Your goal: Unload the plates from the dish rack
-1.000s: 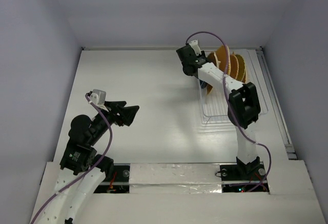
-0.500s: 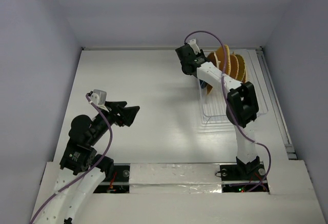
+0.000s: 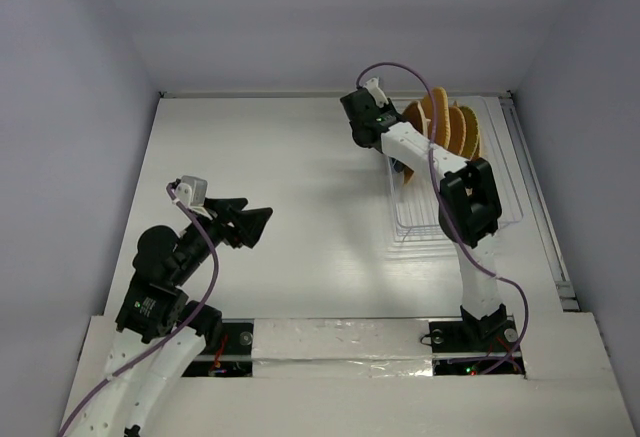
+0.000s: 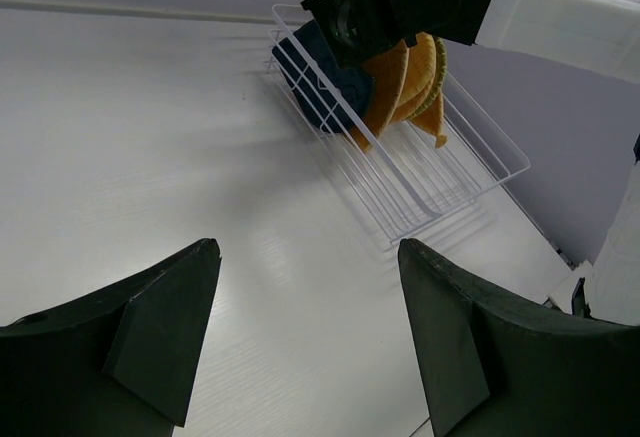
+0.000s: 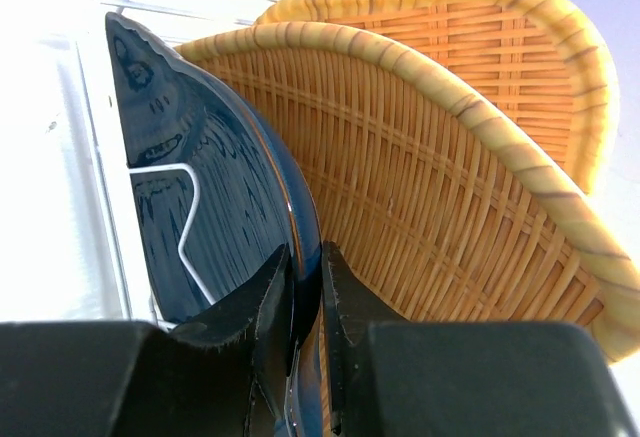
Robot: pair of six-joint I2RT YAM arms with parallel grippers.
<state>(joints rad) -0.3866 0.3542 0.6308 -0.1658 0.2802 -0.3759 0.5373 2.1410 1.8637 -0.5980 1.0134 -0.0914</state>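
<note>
- White table [image 3: 280,157] fills the floor of a pale, plain-walled booth, and the dish rack [image 3: 420,227] sits on its right half; take the rack as your landmark.
- You see the rack as a clear-white wire grid with a tray-like rim, its long axis running from the arm bases toward the back wall.
- The plates stand on edge in a row at the rack's far end, and its near end holds only bare wires.
- The dark blue plate [image 5: 190,187] is glossy with a thin rim. It is first in the row, on the rack's side toward the left arm.
- It stands nearly upright, with its broad face turned out toward that side, and a white wire divider crosses that face.
- Just behind it you see two orange plates [image 5: 420,207] with a woven look and rounded corners, lying face to face with it.
- Your right arm rises from beside the rack's near end and bends over the rack. Its wrist is turned down at the far corner on the left-arm side.
- The right gripper [image 5: 305,297] is pinched on the blue plate's rim, one finger on each face.
- Your left arm is folded well apart from the rack and raised above the table.
- The left gripper [image 4: 308,247] points toward the rack with its jaws spread wide, holding nothing.
</note>
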